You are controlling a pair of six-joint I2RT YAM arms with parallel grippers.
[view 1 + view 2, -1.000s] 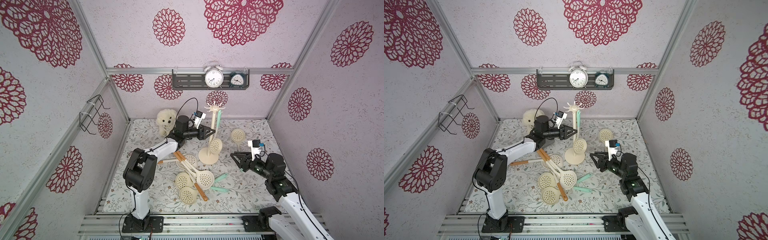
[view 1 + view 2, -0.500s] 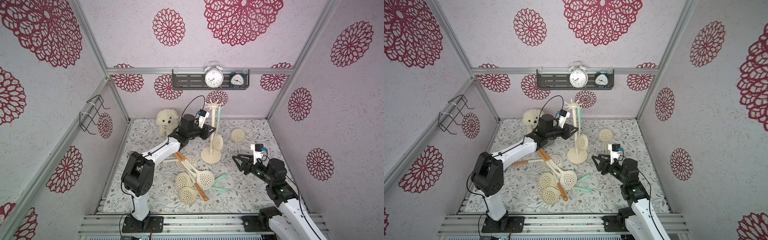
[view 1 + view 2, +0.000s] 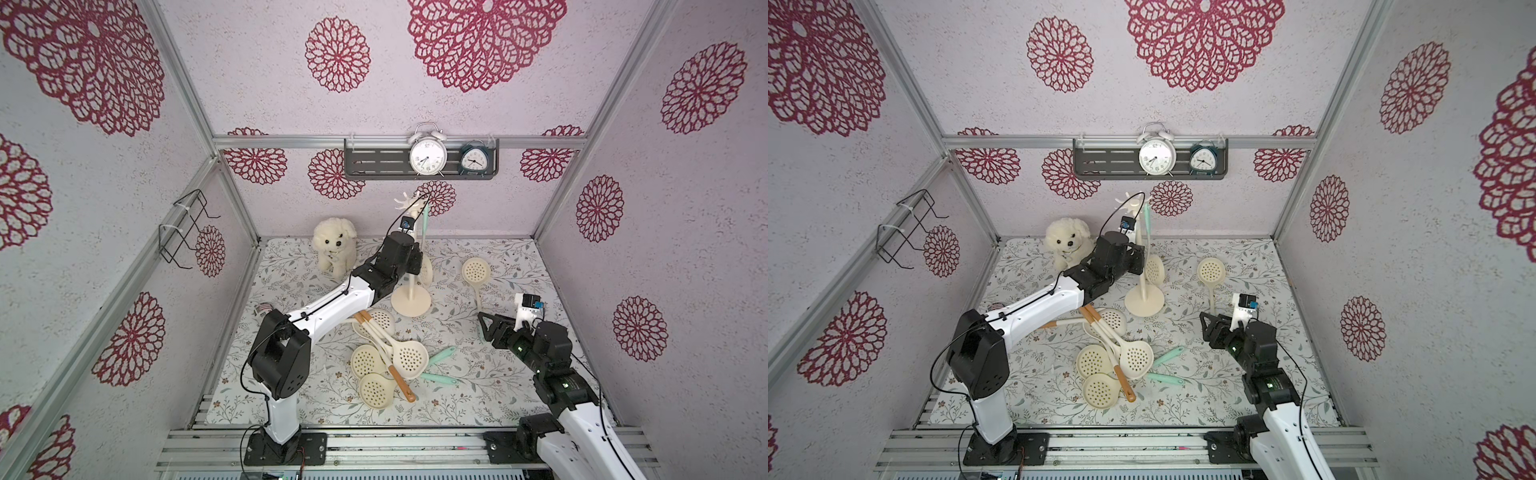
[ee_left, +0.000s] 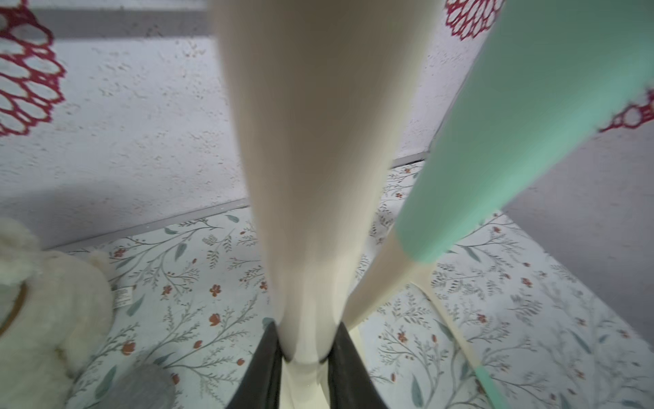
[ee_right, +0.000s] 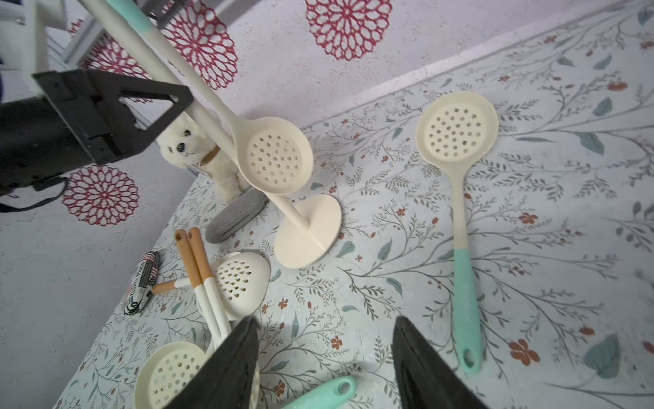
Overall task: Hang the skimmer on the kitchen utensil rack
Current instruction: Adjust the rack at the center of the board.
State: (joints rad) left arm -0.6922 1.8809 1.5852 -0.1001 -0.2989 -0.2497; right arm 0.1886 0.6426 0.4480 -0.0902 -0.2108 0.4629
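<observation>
Nothing could be read for certain. The white twin-bell alarm clock bore hour numerals too small to make out, and the small striped packet and the plush dog's white tag carried blurred print.

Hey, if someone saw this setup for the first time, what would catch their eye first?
Probably the tall cream kitchen utensil rack at the middle back of the floral mat, with one mint-handled skimmer hanging from its crown and the left tool clamping its pole. Next comes the heap of skimmers lying in front of it, then the white plush dog sitting in the back-left corner.
</observation>
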